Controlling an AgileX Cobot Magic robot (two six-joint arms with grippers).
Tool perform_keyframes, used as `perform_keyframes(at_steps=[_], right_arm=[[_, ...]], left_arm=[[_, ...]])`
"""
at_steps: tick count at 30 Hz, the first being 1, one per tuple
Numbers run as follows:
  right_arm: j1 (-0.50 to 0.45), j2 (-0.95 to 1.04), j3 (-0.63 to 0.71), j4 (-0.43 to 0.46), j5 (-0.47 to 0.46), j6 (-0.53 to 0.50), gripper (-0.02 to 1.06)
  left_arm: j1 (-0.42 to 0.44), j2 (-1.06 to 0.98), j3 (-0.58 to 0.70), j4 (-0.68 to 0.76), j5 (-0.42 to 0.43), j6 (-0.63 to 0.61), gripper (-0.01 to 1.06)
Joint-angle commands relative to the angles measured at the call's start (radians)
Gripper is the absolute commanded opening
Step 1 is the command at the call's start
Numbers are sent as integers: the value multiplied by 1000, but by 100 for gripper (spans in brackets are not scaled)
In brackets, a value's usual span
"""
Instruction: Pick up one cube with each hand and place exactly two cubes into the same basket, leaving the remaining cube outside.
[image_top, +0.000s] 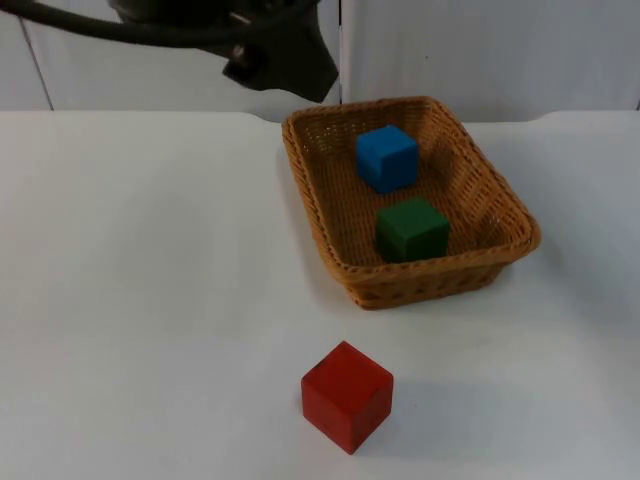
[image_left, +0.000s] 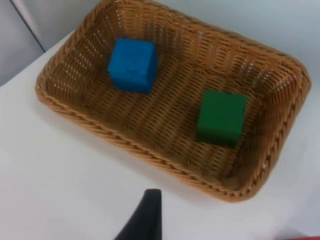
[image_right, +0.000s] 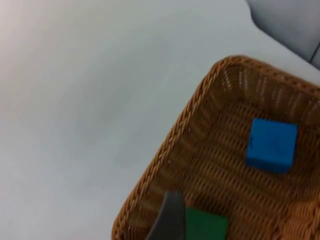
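A woven basket (image_top: 505, 200) stands right of the table's centre, against the back. Inside it a blue cube (image_top: 387, 157) lies toward the far end and a green cube (image_top: 412, 229) toward the near end, a short gap between them. A red cube (image_top: 347, 395) sits alone on the white table, in front of the basket near the front edge. My left gripper (image_top: 283, 60) hangs high to the left of the basket, holding nothing; its wrist view takes in the basket (image_left: 65, 95) with both cubes. My right gripper (image_right: 170, 220) hovers high to the right of the basket.
The grey partition wall (image_top: 480, 50) closes off the table just behind the basket. Bare white table top (image_top: 140, 280) stretches to the left of the basket and the red cube.
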Motion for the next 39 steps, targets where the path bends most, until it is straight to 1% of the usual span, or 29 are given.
perform_keyframes(at_steps=[1, 2, 6, 7, 8, 9, 11, 12, 13, 15, 17, 18, 19, 24, 25, 29, 30, 35, 36, 39], right_arm=[[4, -112, 147, 0, -64, -38, 72], [4, -112, 147, 0, -64, -38, 72], [4, -214, 315, 3, -125, -48, 72], [4, -214, 315, 3, -125, -48, 72], [4, -247, 364, 5, -149, -59, 72], [4, -259, 383, 5, -156, -59, 72], [4, -300, 456, 5, -203, -59, 72], [4, -335, 505, 5, -233, -60, 72], [4, -335, 505, 5, -233, -60, 72], [4, -380, 575, 5, -274, -60, 72], [4, -423, 636, 5, -304, -60, 72], [4, -423, 636, 5, -304, -60, 72], [4, -447, 670, 5, -321, -60, 72], [4, -567, 830, 5, -382, -60, 72], [4, -567, 830, 5, -382, -60, 72], [4, -674, 956, 7, -443, -57, 72], [4, -674, 956, 7, -443, -57, 72], [4, -821, 1110, 7, -489, -57, 72], [4, -821, 1110, 7, -489, -57, 72], [4, -919, 1194, 7, -512, -57, 72]], left_arm=[[1, -46, 16, -36, 10, -8, 93], [1, -46, 16, -36, 10, -8, 93], [1, -83, 18, -70, 44, -8, 93], [1, -83, 18, -70, 44, -8, 93], [1, -95, 18, -70, 65, -8, 93], [1, -99, 18, -70, 71, -8, 93], [1, -122, 20, -70, 100, -8, 93], [1, -131, 20, -70, 107, -8, 93], [1, -131, 20, -70, 107, -8, 93], [1, -156, 22, -70, 117, -12, 93], [1, -195, 41, -70, 112, -15, 93], [1, -195, 41, -70, 112, -15, 93], [1, -214, 58, -70, 104, -17, 93], [1, -345, 174, -70, 31, -58, 93], [1, -345, 174, -70, 31, -58, 93], [1, -428, 220, -70, 32, -83, 93], [1, -428, 220, -70, 32, -83, 93], [1, -511, 252, -62, 32, -91, 93], [1, -511, 252, -62, 32, -91, 93], [1, -555, 258, -62, 36, -101, 93]])
